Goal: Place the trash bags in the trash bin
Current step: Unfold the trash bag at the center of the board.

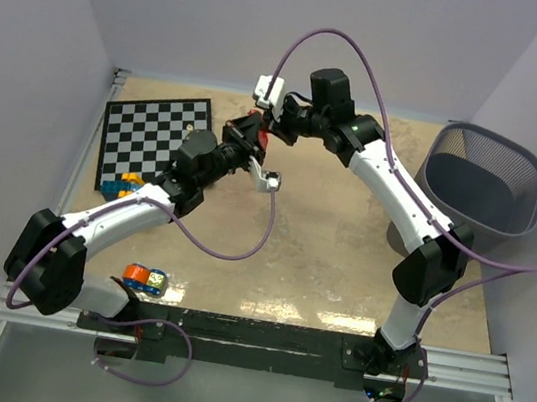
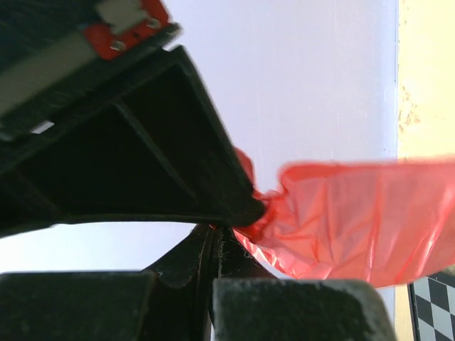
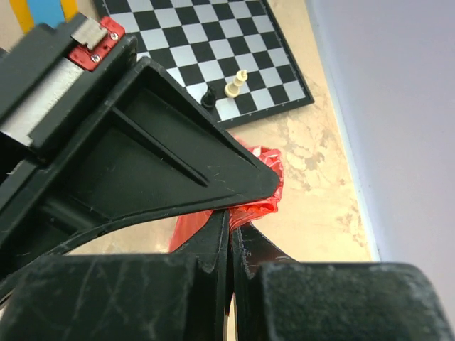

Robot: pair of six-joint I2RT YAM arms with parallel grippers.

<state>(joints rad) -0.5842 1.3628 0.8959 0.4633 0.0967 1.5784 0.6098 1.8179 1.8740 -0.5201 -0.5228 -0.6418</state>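
Mottled beige table (image 1: 320, 259), plain pale walls. Trash bag (image 2: 355, 220) held up just beside the chessboard's (image 1: 151, 138) right edge. Trash bin (image 1: 498, 154) stands well apart, far right of the chessboard. Left gripper (image 2: 217, 238) and right gripper (image 3: 231, 220) both clamped tight on the red film, tips nearly meeting. Likely a two-point pinch to carry the limp bag or spread it. No readable writing or brand.
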